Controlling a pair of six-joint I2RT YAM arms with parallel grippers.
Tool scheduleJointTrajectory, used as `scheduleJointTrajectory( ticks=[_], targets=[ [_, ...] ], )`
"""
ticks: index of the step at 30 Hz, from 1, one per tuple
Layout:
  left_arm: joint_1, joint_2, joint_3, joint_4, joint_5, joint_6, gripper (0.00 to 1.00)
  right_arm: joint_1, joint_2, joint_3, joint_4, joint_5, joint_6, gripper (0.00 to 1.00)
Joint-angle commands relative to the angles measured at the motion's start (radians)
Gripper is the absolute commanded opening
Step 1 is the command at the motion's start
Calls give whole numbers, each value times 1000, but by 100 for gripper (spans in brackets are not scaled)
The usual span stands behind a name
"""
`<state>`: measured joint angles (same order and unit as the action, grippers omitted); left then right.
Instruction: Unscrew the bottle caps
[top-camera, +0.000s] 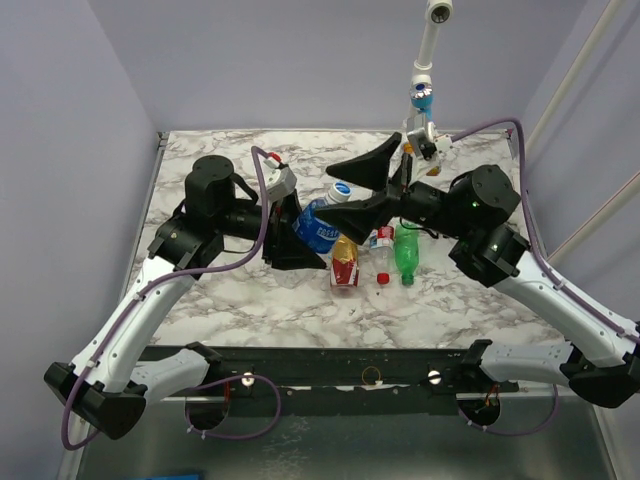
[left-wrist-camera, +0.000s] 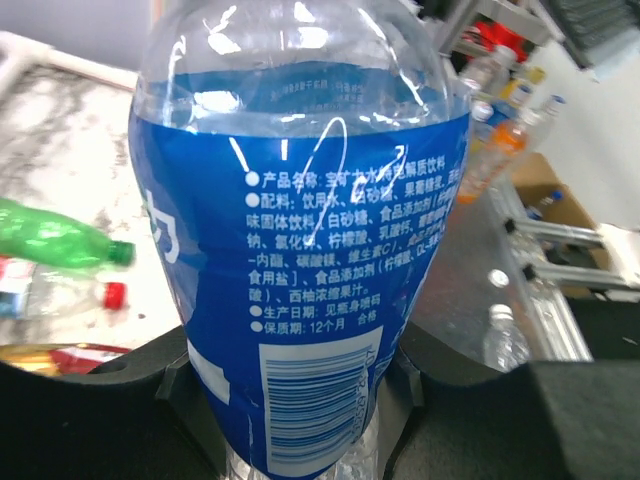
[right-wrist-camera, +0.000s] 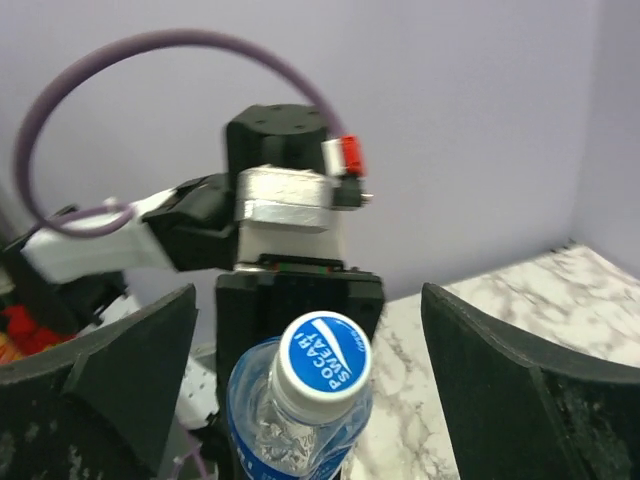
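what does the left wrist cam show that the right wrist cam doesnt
Left wrist only: the blue-label bottle side on, with its printed text and barcode, the left end effector clamped on its lower body, and beyond it the green bottle and a red cap.
Right wrist only: the bluish-white cap on the bottle's neck, with the right end effector open, its fingers apart on either side and not touching.
Both: the same blue-label bottle and the marble table.
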<state>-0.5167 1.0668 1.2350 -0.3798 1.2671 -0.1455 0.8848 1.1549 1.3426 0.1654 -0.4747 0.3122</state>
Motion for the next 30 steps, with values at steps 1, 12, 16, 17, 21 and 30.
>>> scheduleJointTrajectory(
  ticks=[1,12,16,17,21,30],
  targets=[
    [6,-16,3,25,-253,75,23,3,-24,31,-97,400,2,100],
    [6,-22,-72,40,-732,310,23,5,235,318,-452,633,102,91],
    [5,-33,-84,50,-737,302,22,4,237,300,-424,623,125,82],
    [6,-35,-87,50,-737,301,22,5,235,296,-419,626,129,79],
    [6,-46,-99,51,-740,299,22,5,214,261,-378,616,149,62],
    [5,-54,-111,55,-707,283,23,5,181,196,-296,535,165,18]
  ],
)
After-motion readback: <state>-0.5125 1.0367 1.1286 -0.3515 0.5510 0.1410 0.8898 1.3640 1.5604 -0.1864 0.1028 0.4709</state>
